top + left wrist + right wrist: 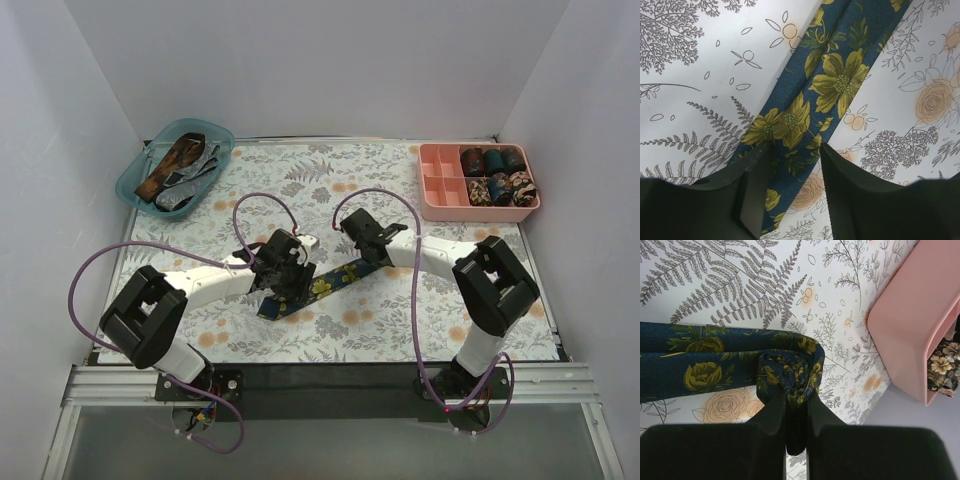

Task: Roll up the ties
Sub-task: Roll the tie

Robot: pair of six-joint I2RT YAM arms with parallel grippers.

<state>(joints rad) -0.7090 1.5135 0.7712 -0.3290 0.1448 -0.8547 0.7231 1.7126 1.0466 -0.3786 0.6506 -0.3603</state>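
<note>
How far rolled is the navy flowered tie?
Barely started. The tie has only its end curled, pinched in the right pincer; the rest lies flat.

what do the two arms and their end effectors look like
The left arm and right arm have white links and chunky black joint housings. Purple cables loop along each. The left end effector and right end effector have plain matte black fingers.

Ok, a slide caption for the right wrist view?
Right claw pinches folded end of navy yellow-flowered fabric tie near pink plastic tray.
</note>
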